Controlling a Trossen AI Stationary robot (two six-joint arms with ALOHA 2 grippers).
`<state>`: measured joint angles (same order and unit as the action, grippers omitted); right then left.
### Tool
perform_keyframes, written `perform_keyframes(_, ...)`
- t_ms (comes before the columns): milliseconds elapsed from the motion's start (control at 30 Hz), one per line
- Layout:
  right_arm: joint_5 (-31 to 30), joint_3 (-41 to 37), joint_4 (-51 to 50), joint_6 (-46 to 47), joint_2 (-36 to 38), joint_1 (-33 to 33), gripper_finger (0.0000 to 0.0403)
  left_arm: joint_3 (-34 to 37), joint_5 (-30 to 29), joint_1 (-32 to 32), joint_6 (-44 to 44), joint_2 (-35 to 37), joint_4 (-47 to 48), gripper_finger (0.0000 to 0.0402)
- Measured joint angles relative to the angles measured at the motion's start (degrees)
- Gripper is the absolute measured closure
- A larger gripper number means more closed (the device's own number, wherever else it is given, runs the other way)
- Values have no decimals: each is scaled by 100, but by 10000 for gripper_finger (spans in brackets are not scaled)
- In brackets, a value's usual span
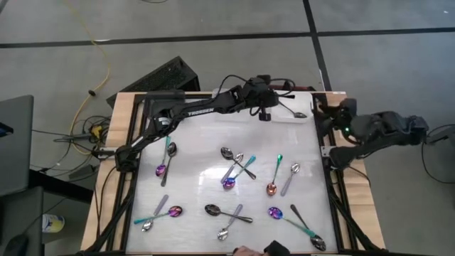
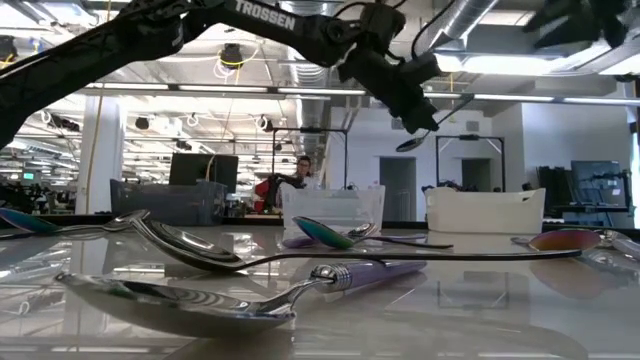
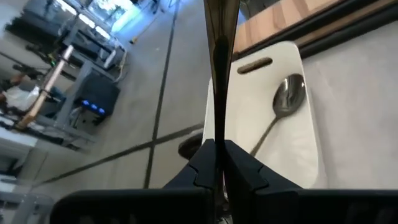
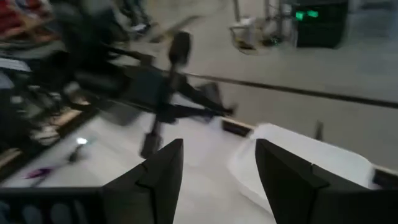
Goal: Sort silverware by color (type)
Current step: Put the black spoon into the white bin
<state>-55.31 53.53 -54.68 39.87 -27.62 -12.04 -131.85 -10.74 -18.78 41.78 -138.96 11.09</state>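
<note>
The left gripper [image 3: 217, 158] is clamping a dark spoon [image 3: 219, 37] by its handle above the white bin [image 3: 298, 155] at 1 o'clock, holding it up for the right gripper to take. The right gripper [image 4: 214, 180] is moving with fingers apart at 2 o'clock.

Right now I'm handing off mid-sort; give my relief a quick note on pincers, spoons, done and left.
Left pincer: shut on a dark spoon, held over the white bin at the table's far edge.
Right pincer: open, empty, moving in at the table's far right corner.
Done: one dark spoon in the bin.
Left: pass the held spoon to the right pincer, then sort the spoons on the table, among them silver, dark and iridescent ones. The clear bin looks empty; I can't tell for the grey bin.
</note>
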Motion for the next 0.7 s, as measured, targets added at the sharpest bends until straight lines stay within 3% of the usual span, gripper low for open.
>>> perform_keyframes(200, 786, -14, 566, -647, -390, 1007, 180, 0, -751, 246, 279, 0, 238, 401)
perform_keyframes(333, 1893, -19, 928, -1258, -825, 1894, 180, 0, -940, 402, 262, 73, 739, 401)
perform_keyframes(467, 3184, -19, 1148, -1869, -998, 2784, 180, 2, -1211, 439, 109, 371, 1730, 401)
perform_keyframes(700, 4246, -28, 1829, -2364, -1175, 4033, 180, -2, -1091, 360, -387, 911, 3508, 401)
